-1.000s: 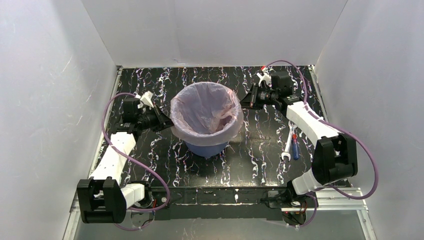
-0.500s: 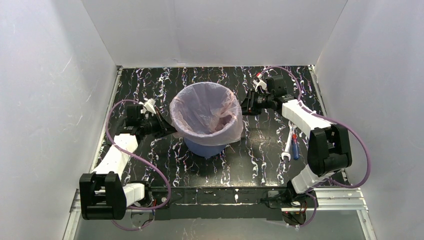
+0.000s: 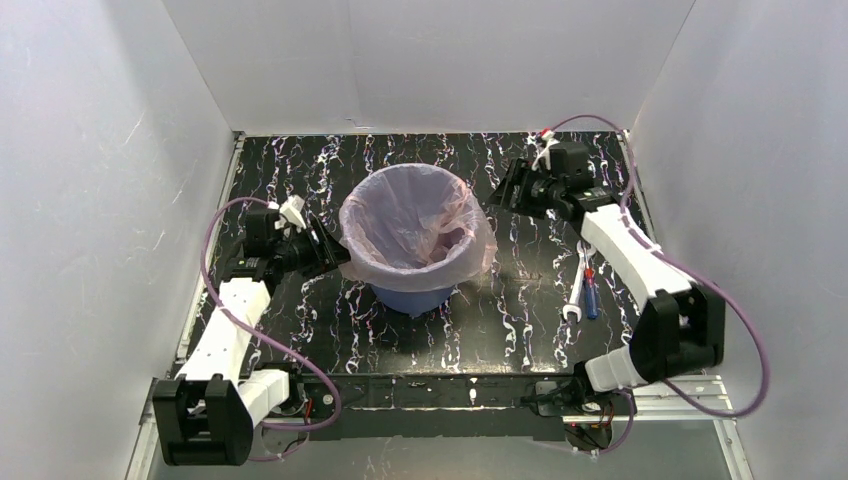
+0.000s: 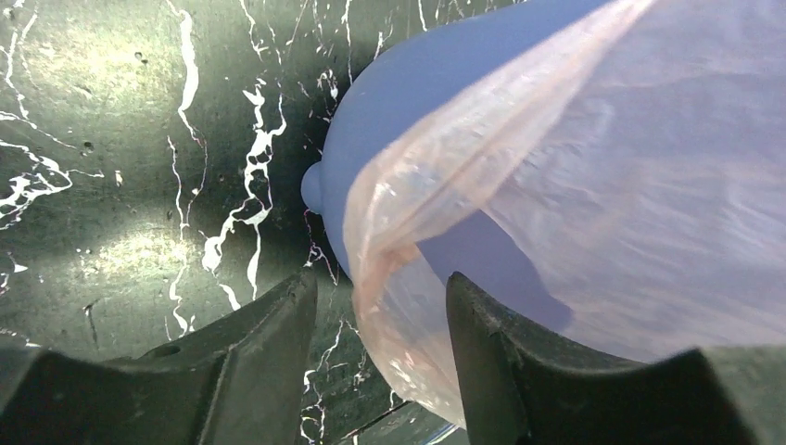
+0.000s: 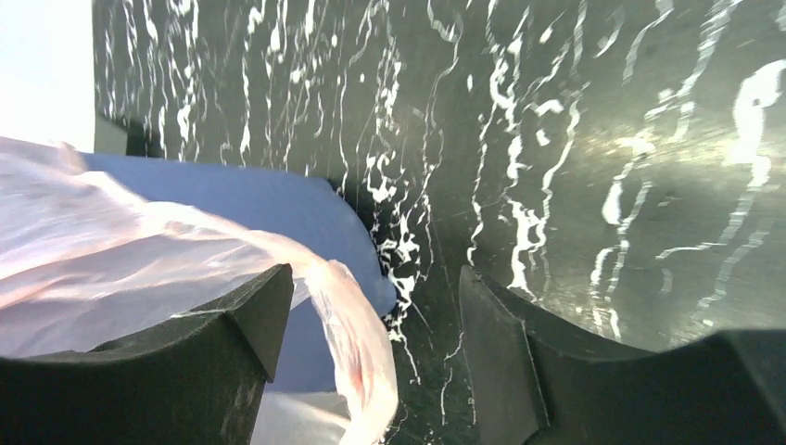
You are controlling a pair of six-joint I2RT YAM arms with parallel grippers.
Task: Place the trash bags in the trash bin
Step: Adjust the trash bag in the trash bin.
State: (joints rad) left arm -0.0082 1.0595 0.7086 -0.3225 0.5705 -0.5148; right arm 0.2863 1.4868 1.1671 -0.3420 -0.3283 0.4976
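From above, the pink bag (image 3: 415, 225) sat inside the blue bucket (image 3: 410, 298) in the middle of the table (image 3: 480, 330). Its mouth was turned out over the rim, with a looser flap on the right. The left gripper (image 3: 335, 258) was just beside the bucket's left side. The right gripper (image 3: 498, 192) stood off the right rim, apart from the film. A wrench (image 3: 577, 290) and a screwdriver (image 3: 592, 295) lay well to the right. Only this view showed the whole lining, but it did not show how the jaws stood.

The left wrist view did: the jaws were parted with the bag's hanging hem in the gap, and nothing looked pinched. It also showed film draped down the bucket's outer wall.

The right wrist view showed jaws wide apart and holding nothing, with the loose flap hanging beside one finger above the blue wall.

The bag looked almost weightless, thin, limp and probably slippery, and a hard tug might tear it. The best hold seemed to be the gathered hem at the rim. The bucket itself looked light enough to slide if pulled.
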